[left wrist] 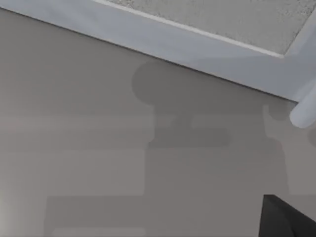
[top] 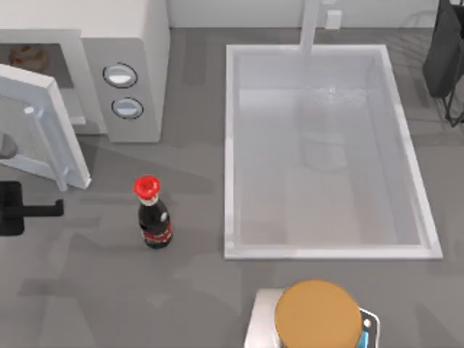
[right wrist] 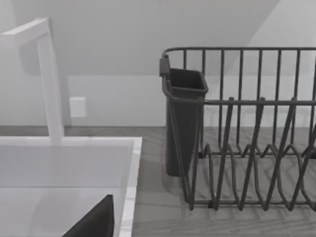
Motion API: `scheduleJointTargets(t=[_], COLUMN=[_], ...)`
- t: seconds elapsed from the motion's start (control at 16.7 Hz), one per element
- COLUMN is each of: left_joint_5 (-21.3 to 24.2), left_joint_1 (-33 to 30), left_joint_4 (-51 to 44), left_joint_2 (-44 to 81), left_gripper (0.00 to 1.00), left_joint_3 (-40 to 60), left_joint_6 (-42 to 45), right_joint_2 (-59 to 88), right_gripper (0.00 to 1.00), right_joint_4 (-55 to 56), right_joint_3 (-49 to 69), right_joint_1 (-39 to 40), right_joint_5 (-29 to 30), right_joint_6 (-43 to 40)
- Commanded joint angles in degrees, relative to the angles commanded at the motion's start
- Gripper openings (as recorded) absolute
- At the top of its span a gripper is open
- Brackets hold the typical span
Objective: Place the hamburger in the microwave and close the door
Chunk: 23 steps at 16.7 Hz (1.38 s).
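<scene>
The hamburger (top: 27,55) already sits inside our microwave (top: 123,43); the door (top: 36,130) stands open. Our left pincer (top: 18,209) waits beside it; we cannot tell its state.

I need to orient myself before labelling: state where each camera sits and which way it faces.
Top view: overhead, looking down on microwave, sink, bottle; left gripper at left edge.
Left wrist view: low, facing table and door; dark finger.
Right wrist view: faces dish rack, faucet.
Shared: top and left wrist see the door; top and right wrist, the sink.
</scene>
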Motion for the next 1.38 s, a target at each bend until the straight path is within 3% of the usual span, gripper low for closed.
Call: scheduleJointTargets(t=[0.66,1.08,1.38], left_joint_5=[-0.14,-0.21,-0.13], left_joint_1=[-0.38,-0.23,-0.57], left_joint_4=[7.22,7.50,6.62], left_joint_2=[16.76,18.34,29.92], left_gripper=[0.00,0.00,0.00], left_joint_3=[9.85,11.12,23.11], left_joint_6=[-0.05,-0.10,-0.10], right_joint_2=[0.00,0.00,0.00], right_gripper=[1.00,1.00,1.00], right_joint_4=[0.00,0.00,0.00], right_joint_3=[0.00,0.00,0.00], right_joint_1=[0.00,0.00,0.00], right_joint_5=[0.00,0.00,0.00], right_joint_6=[0.00,0.00,0.00])
